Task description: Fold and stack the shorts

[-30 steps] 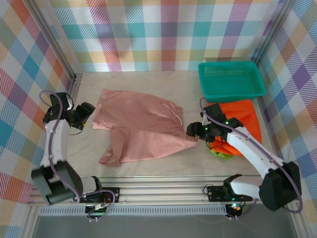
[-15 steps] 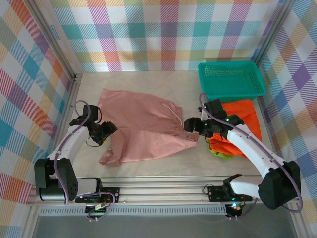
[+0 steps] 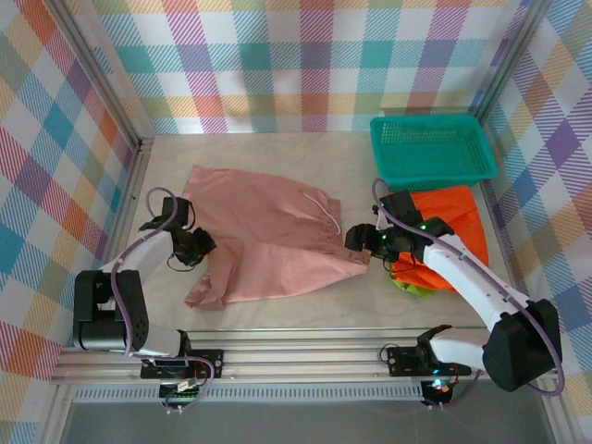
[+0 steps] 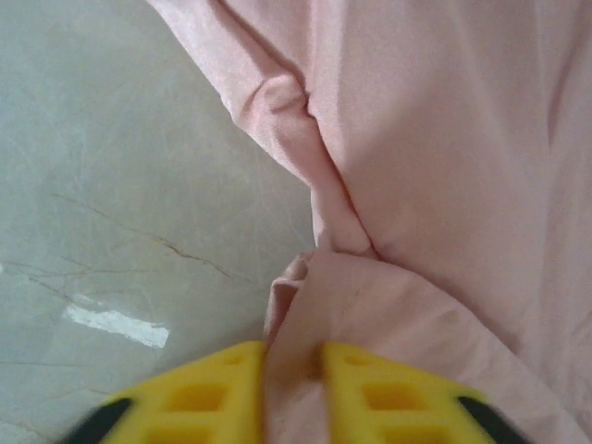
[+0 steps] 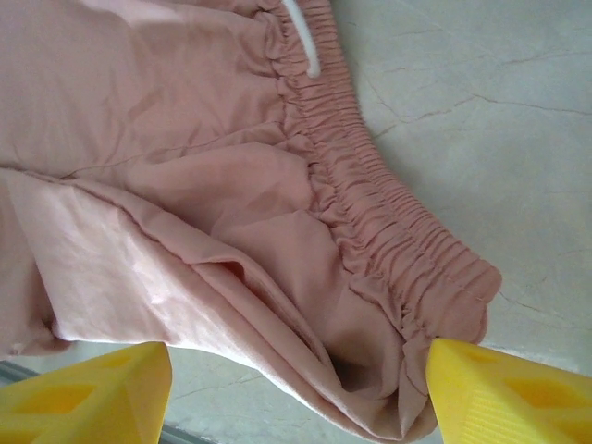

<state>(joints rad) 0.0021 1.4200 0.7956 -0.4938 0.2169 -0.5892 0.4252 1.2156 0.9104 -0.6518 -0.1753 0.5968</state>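
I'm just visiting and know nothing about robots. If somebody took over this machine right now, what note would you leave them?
Left gripper: shut on a fold at the left edge of the pink shorts.
Right gripper: open, with a finger on either side of the waistband's near corner, not gripping.
Pink shorts: spread out mid-table, unfolded.
Orange shorts: folded on the right, in front of the teal basket. The lime green shorts peek out from beneath them.
Done: the orange and lime green shorts are folded and stacked.
Left: fold the pink pair, then add it to the stack.
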